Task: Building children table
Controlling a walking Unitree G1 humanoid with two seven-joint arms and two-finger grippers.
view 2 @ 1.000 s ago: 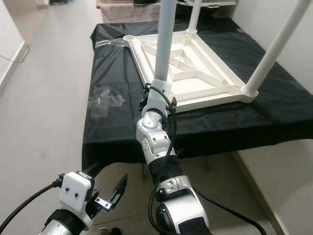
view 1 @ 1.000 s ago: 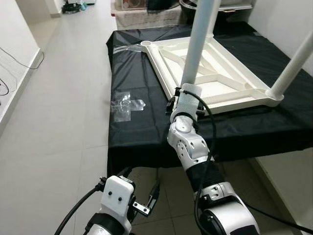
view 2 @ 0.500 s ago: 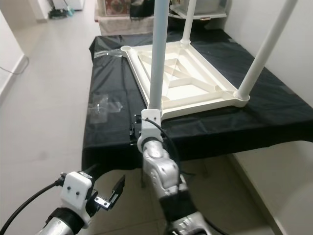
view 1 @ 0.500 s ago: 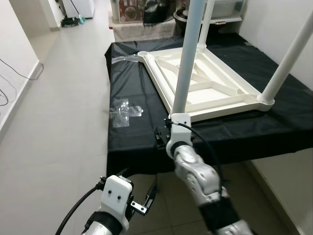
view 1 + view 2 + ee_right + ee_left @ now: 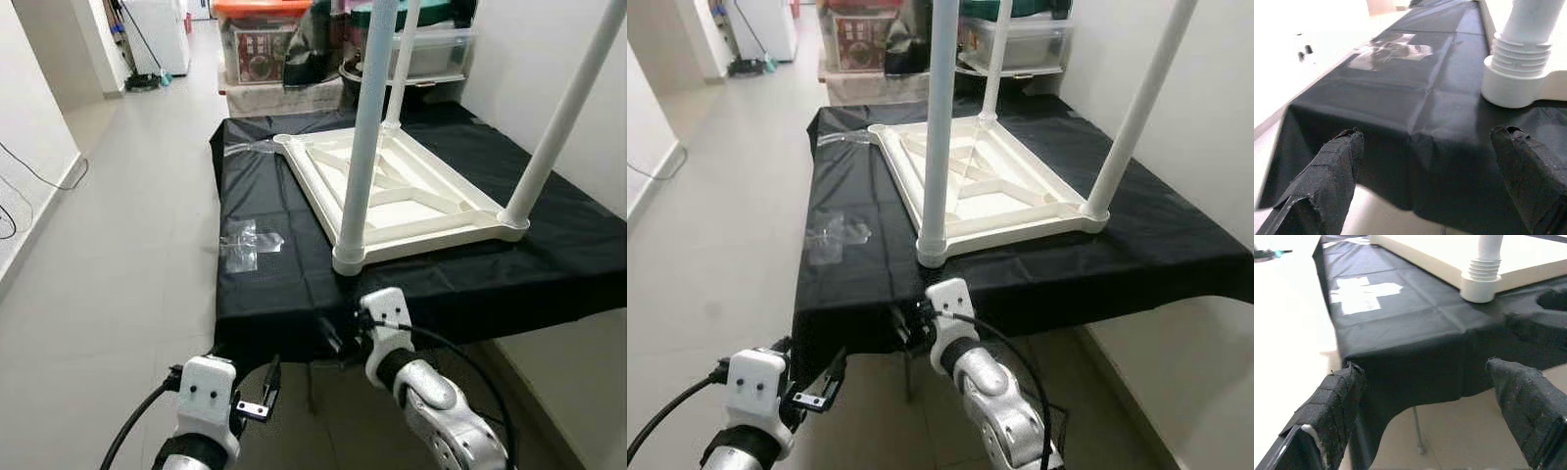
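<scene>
White children's table [image 5: 402, 196] is laid upside down on a black-covered bench [image 5: 265, 284]; its legs' tops are cut off. Right gripper [image 5: 1430, 181] and left gripper [image 5: 1430, 406] are held spread, empty, higher than the bench's edge.

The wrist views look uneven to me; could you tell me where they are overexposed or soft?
Left wrist view: the floor beside the black cloth is blown out to white, and the left gripper fingers are soft. Right wrist view: the background is washed out; the table leg is slightly blurred.
</scene>
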